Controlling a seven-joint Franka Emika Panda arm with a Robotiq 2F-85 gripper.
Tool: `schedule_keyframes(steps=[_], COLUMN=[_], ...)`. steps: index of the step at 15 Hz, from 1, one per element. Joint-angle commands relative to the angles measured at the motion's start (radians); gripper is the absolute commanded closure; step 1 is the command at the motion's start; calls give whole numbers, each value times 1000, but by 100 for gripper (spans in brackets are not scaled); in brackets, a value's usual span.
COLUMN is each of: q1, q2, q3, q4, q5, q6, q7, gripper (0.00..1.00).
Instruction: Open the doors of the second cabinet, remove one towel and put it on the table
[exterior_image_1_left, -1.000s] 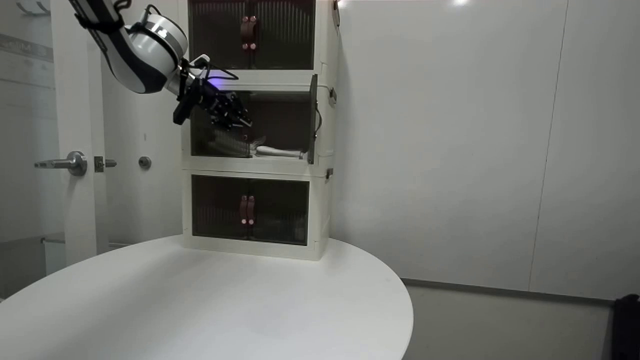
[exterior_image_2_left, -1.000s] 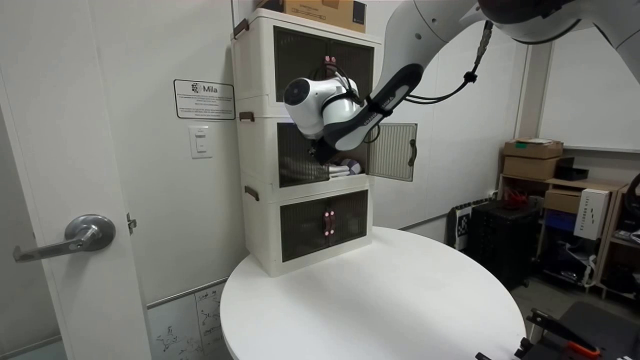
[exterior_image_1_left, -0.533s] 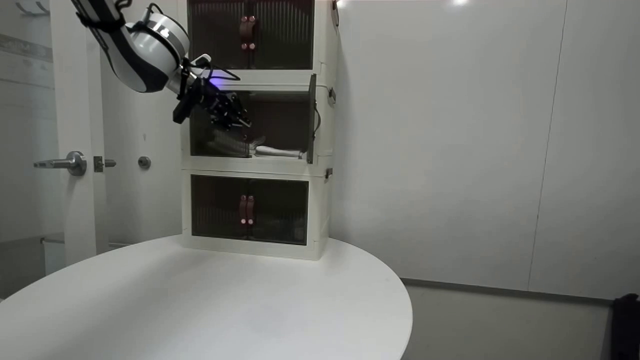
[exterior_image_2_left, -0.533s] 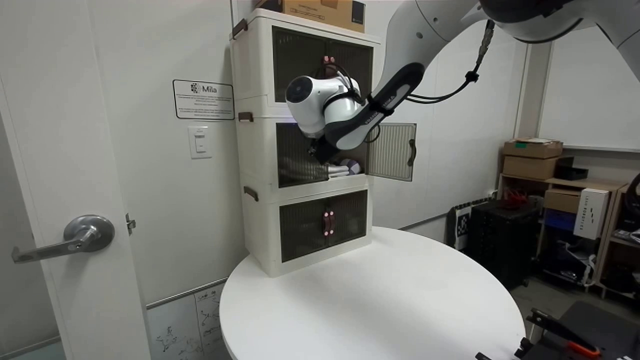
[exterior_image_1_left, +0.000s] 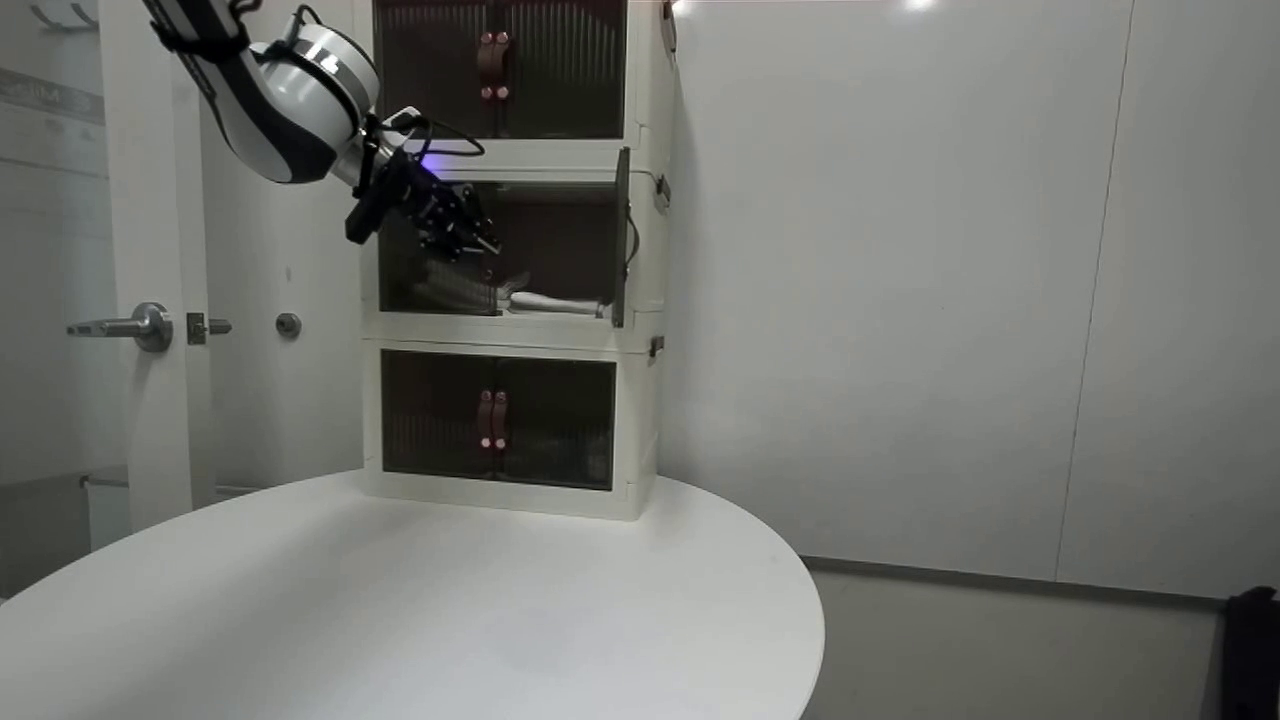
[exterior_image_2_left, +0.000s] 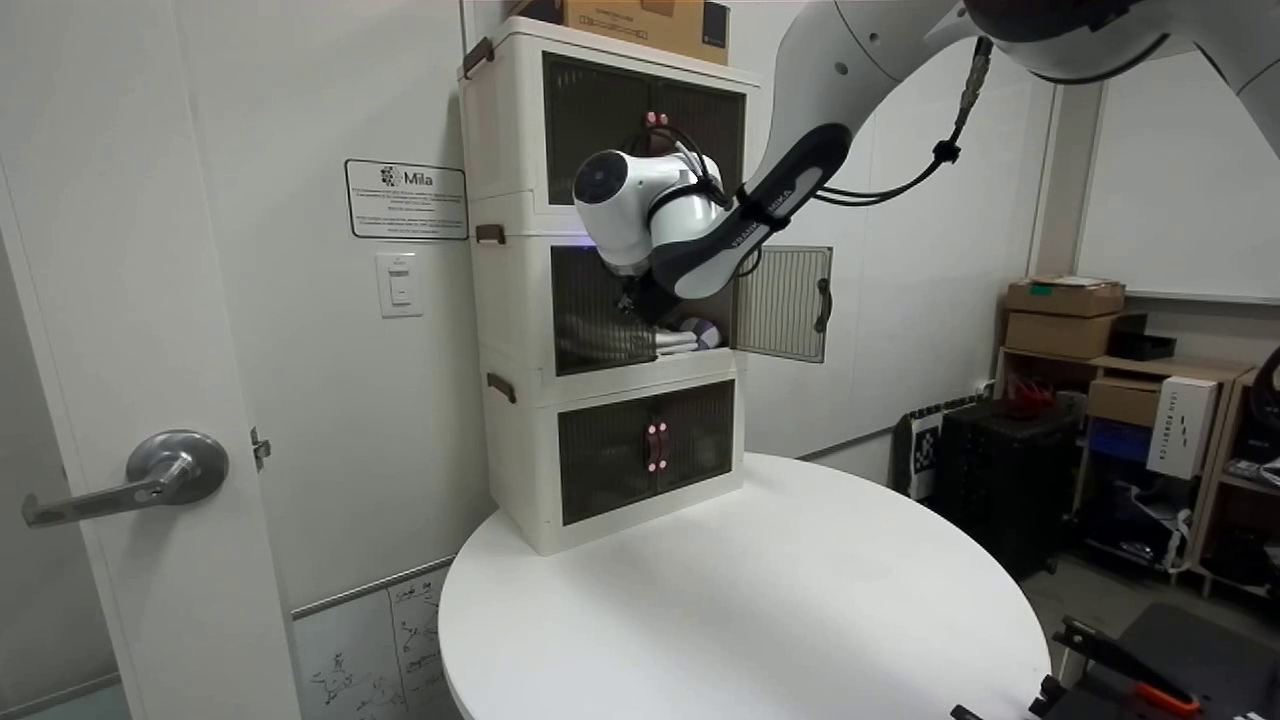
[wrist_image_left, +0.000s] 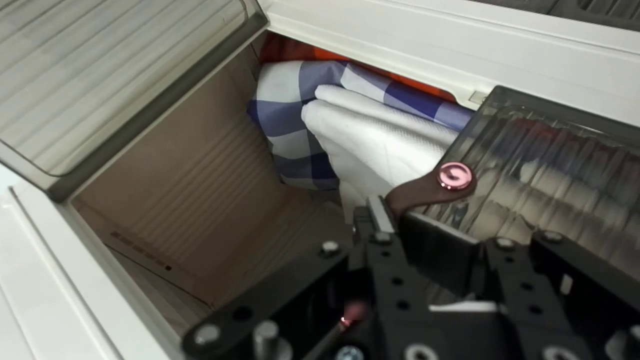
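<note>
The second cabinet (exterior_image_1_left: 510, 332) is the middle tier of the stack. One of its doors (exterior_image_2_left: 785, 300) is swung wide out, while the tinted door (wrist_image_left: 550, 190) beside it is closed across its half. My gripper (wrist_image_left: 398, 220) has its jaws shut around the brown strap handle (wrist_image_left: 425, 192) of that closed door; part of the strap is hidden behind the fingers. Inside, a folded white towel (wrist_image_left: 385, 140) lies against a blue-and-white checked cloth (wrist_image_left: 290, 125), partly covered by the closed door. The round white table (exterior_image_2_left: 760, 600) carries the stack.
Closed tiers lie above (exterior_image_1_left: 500, 70) and below (exterior_image_1_left: 500, 420). An orange cloth (wrist_image_left: 287, 47) shows behind the checked one. A cardboard box (exterior_image_2_left: 640, 25) sits on top of the stack. A room door with a lever handle (exterior_image_2_left: 175, 470) stands near the stack.
The arm's wrist has shifted very slightly up and to the right in an exterior view. Doors and cloths look the same as before.
</note>
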Motion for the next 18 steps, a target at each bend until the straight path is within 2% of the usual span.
schedule_keyframes(steps=[1,18], q1=[8,21], q2=[8,-2], q3=[49,70], q4=[-39,-60], q5=[45,62], q6=[58,39], q7=[-79,-108], gripper=[98,98])
